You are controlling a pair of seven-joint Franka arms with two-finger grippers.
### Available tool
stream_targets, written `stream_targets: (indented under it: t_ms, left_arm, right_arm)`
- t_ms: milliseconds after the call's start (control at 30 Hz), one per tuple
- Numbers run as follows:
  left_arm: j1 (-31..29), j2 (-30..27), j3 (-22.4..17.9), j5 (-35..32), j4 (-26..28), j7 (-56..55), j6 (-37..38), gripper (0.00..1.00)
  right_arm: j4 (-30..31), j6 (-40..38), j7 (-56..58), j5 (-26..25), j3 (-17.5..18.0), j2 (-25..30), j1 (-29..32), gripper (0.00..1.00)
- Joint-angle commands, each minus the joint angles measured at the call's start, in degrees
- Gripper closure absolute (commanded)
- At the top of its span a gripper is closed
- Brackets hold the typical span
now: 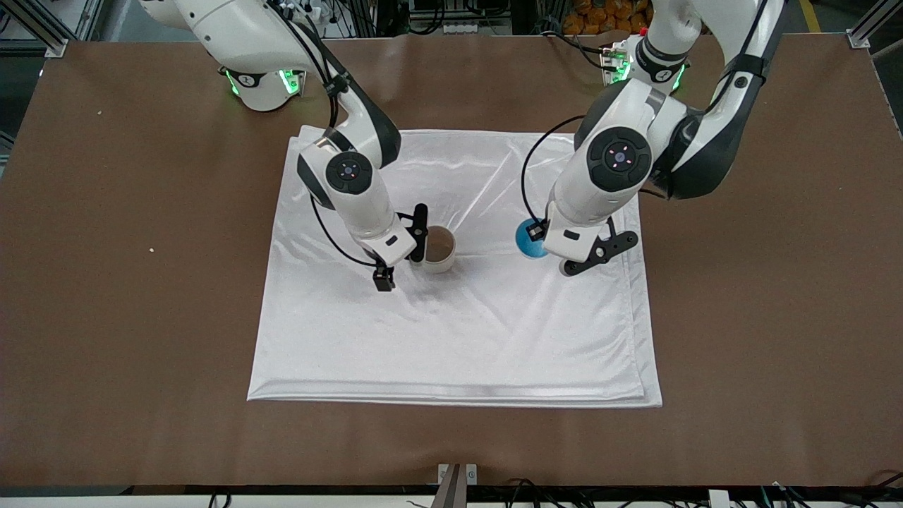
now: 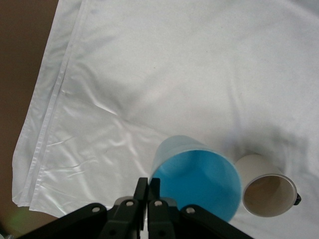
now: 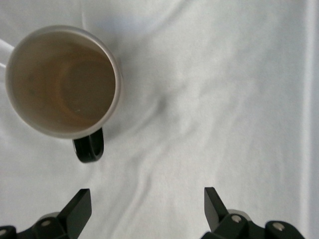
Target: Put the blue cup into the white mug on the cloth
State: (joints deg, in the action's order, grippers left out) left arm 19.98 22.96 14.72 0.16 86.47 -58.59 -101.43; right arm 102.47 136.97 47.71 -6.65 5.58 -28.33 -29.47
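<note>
— Front view: high, facing the robots' bases, steeply down on the cloth (image 1: 458, 339)?
— Yes. Wrist views close above the cloth (image 2: 149, 74), looking down. White mug (image 3: 62, 82) shared by all three (image 2: 268, 191), beside the blue cup (image 2: 197, 179)

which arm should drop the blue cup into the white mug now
Left. The left gripper is shut on the blue cup above the cloth; the right gripper is open and empty beside the white mug.

White arms, dark joints, black cables, green base lights
</note>
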Motion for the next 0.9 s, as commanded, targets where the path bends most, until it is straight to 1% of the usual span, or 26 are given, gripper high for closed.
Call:
stream_targets:
  t_ms: [0, 133, 233, 367, 500, 733, 867]
  left_arm:
    - [2.3, 1.6, -0.3, 1.0, -1.8, -3.0, -0.5, 1.00]
    - [3.7, 2.4, -0.4, 1.0, -1.8, -4.1, -1.8, 1.00]
    - [4.8, 2.8, -0.4, 0.9, -1.8, -4.4, -3.0, 1.00]
    - [5.9, 3.5, -0.3, 1.1, -1.8, -5.9, -5.9, 1.00]
    - [7.2, 4.2, -0.3, 1.0, -1.8, -7.7, -8.6, 1.00]
    - [10.0, 5.6, -0.3, 1.0, -1.8, -10.2, -12.7, 1.00]
    - [11.7, 6.8, -0.4, 0.9, -1.8, -11.3, -14.2, 1.00]
  right_arm:
    - [1.0, -6.0, -1.7, 0.3, 0.6, 5.6, 1.0, 0.00]
    - [1.0, -13.6, -9.1, 0.1, 0.7, 10.5, 0.6, 0.00]
    - [1.0, -17.4, -14.3, -0.8, 0.7, 13.9, 0.4, 0.00]
    - [-0.1, -21.6, -16.4, -0.9, 0.4, 17.2, 0.8, 0.00]
    - [-3.8, -26.8, -16.4, -0.9, 0.1, 18.0, 2.7, 0.00]
    - [-13.3, -36.1, -16.5, -1.0, -0.3, 17.6, 5.7, 0.00]
    - [-15.7, -38.6, -16.6, -0.9, -0.2, 17.8, 7.9, 0.00]
